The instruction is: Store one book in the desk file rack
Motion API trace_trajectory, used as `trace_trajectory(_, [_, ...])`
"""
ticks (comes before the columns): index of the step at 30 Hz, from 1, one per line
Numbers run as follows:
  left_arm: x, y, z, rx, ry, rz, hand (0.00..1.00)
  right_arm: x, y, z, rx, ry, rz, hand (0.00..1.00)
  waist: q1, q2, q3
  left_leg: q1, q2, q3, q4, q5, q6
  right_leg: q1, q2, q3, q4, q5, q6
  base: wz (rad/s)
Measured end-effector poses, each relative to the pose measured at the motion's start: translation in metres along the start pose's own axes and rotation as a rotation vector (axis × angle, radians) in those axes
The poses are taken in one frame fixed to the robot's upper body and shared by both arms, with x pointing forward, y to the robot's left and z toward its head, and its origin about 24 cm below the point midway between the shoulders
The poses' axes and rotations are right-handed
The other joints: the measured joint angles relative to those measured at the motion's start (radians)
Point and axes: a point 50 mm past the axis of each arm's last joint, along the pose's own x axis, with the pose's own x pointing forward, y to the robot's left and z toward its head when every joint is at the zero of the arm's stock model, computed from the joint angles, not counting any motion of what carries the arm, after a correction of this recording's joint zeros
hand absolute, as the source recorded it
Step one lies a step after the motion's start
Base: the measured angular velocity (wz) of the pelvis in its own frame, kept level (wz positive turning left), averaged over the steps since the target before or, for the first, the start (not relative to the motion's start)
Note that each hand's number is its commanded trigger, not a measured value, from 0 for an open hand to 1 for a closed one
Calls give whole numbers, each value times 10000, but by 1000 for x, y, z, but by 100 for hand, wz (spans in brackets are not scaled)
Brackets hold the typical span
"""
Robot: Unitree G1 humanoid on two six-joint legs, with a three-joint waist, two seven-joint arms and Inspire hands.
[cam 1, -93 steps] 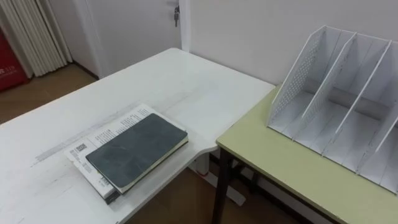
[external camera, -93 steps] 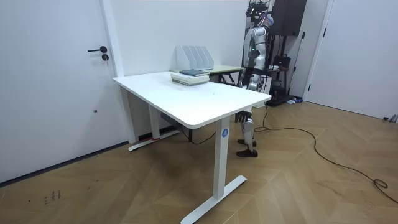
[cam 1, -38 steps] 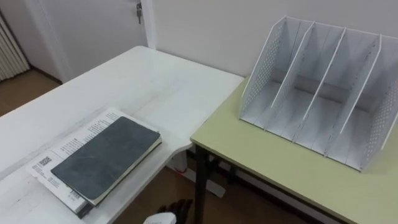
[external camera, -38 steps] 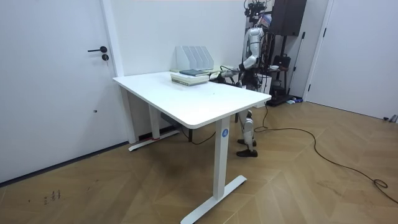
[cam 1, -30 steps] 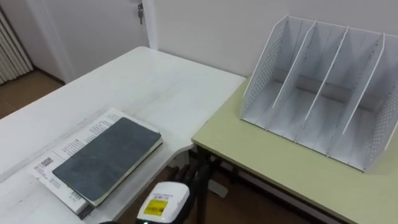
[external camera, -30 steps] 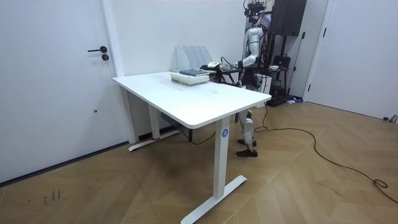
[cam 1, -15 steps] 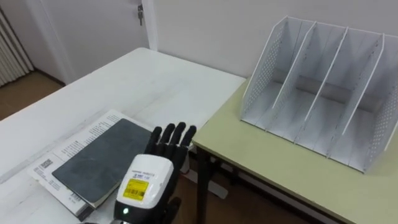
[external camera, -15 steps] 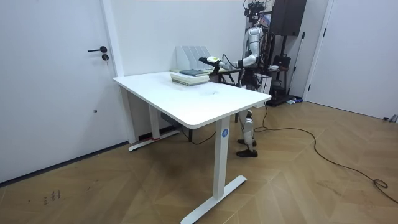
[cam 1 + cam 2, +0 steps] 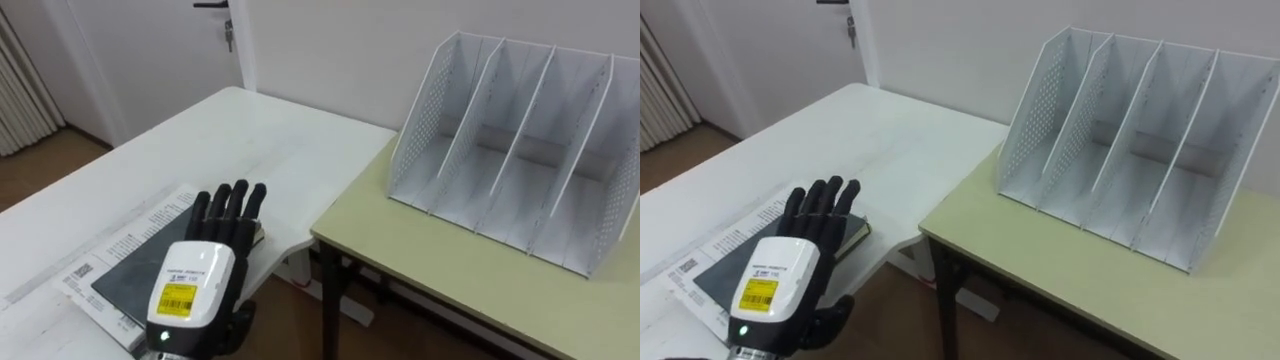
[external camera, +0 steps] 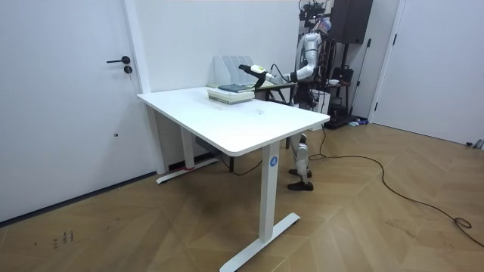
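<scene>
Left eye view: left robot hand (image 9: 205, 275), fingers straight and spread, is over the dark book (image 9: 128, 268), well left of the file rack (image 9: 520, 150); a push could slide the book off the white table (image 9: 275, 140).

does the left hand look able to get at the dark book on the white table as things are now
Probably yes. The left hand hovers right over the dark book with its fingers straight, and nothing lies on the book or between the two.

Book (image 9: 135, 268) dark grey, perhaps mottled; rack (image 9: 415, 120) white, perforated sides; desk (image 9: 450, 280) pale green.
</scene>
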Motion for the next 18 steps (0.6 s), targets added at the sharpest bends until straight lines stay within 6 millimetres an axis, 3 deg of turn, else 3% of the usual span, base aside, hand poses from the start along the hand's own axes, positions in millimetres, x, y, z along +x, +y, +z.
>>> trace_trajectory(18, [0,5,-13,-61,715,224,0,0,-6,-5,-210,321,-136,0,107,68,61,56,0,3,-21,0,0,12,5,35,10,0,0,0])
